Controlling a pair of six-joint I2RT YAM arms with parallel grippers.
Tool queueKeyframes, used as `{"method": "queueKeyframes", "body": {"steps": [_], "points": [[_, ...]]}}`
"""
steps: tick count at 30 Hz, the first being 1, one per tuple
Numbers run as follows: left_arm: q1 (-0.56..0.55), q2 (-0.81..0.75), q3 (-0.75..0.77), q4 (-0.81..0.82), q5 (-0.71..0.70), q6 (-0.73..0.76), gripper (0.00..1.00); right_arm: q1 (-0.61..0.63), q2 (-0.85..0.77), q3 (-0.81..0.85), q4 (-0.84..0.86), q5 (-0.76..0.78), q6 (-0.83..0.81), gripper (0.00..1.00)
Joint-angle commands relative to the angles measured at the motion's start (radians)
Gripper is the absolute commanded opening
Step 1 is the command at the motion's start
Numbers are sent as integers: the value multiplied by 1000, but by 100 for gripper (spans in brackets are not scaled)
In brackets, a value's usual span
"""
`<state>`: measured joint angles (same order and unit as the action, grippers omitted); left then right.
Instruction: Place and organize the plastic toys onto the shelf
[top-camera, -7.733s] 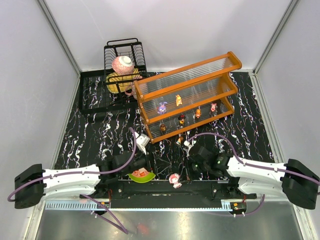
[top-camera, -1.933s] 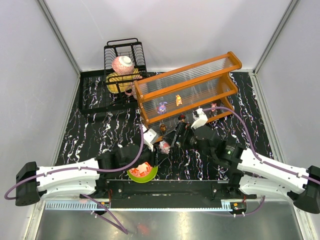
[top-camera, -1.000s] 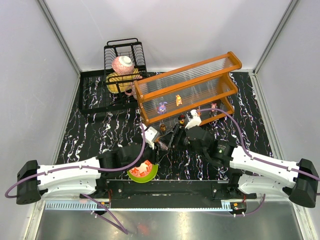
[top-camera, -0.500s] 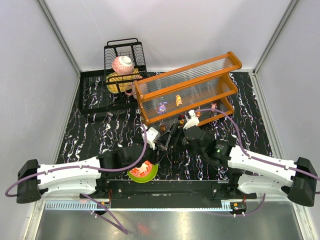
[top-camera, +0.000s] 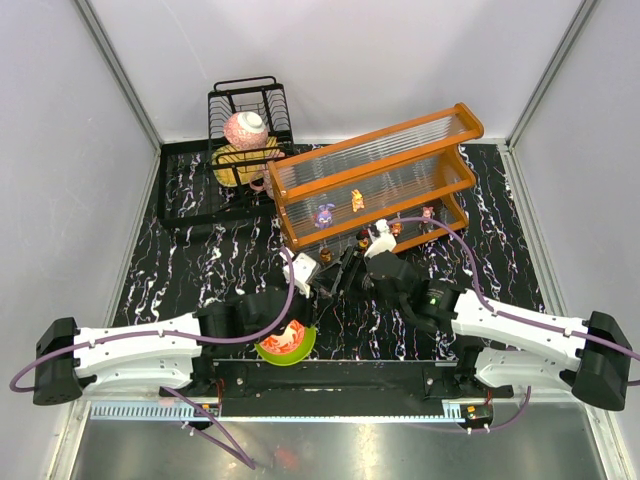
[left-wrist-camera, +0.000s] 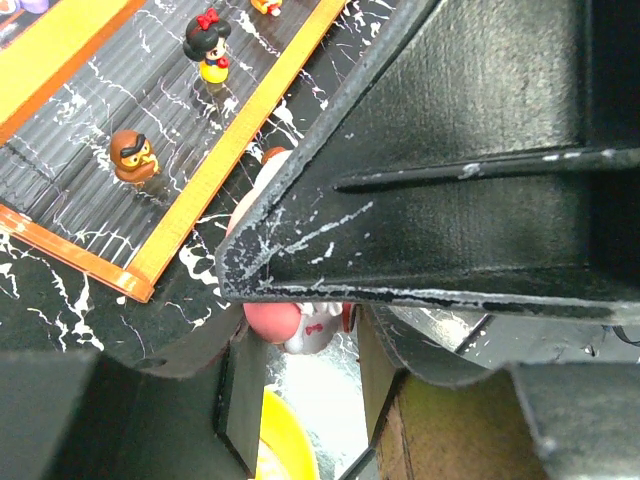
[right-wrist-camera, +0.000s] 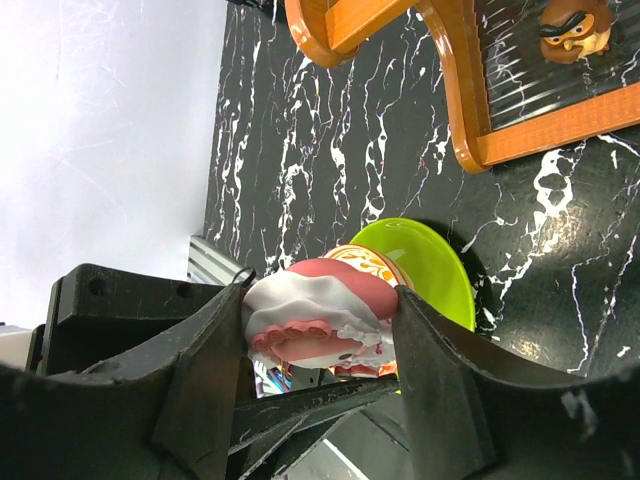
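Note:
A pink-and-white round toy (right-wrist-camera: 318, 318) hangs between both grippers just in front of the shelf (top-camera: 375, 180). My right gripper (right-wrist-camera: 320, 292) is shut on it, a finger pressed to each side. My left gripper (left-wrist-camera: 305, 345) also has the toy (left-wrist-camera: 298, 325) between its fingertips, under the right gripper's black body, which fills most of the left wrist view. In the top view the two grippers meet at the shelf's lower front edge, left gripper (top-camera: 322, 285) and right gripper (top-camera: 342, 278). Several toys stand on the shelf, among them a purple one (top-camera: 325, 213), a yellow one (top-camera: 357, 200) and a brown one (left-wrist-camera: 133, 155).
A green-rimmed patterned bowl (top-camera: 285, 352) sits on the black marbled table near the left arm, directly under the held toy in the right wrist view. A black wire dish rack (top-camera: 250, 100) with crockery stands at the back left, beside the shelf's left end.
My right gripper has risen toward the shelf and taken hold of the pink-and-white toy. The left arm has risen a little and turned, holding that toy.

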<state>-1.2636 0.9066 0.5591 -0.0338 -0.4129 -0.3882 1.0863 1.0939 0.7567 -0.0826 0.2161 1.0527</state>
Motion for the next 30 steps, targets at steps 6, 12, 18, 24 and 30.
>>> {"method": "queueKeyframes", "body": {"steps": [6, 12, 18, 24, 30], "points": [[-11, -3, 51, 35, -40, 26, 4, 12, -3, -25, 139, -49, 3, 27], [-11, -24, 36, 41, -35, 26, 44, 12, -15, -51, 165, -40, 1, 0], [-11, -147, -30, 89, 0, -3, 99, 9, -95, -77, 124, 32, -52, 0], [-11, -388, -114, 37, -52, -61, 99, -60, -268, -77, -83, 152, -187, 0], [-11, -525, -116, -126, -119, -69, 99, -219, -341, -45, -206, 193, -397, 0]]}}
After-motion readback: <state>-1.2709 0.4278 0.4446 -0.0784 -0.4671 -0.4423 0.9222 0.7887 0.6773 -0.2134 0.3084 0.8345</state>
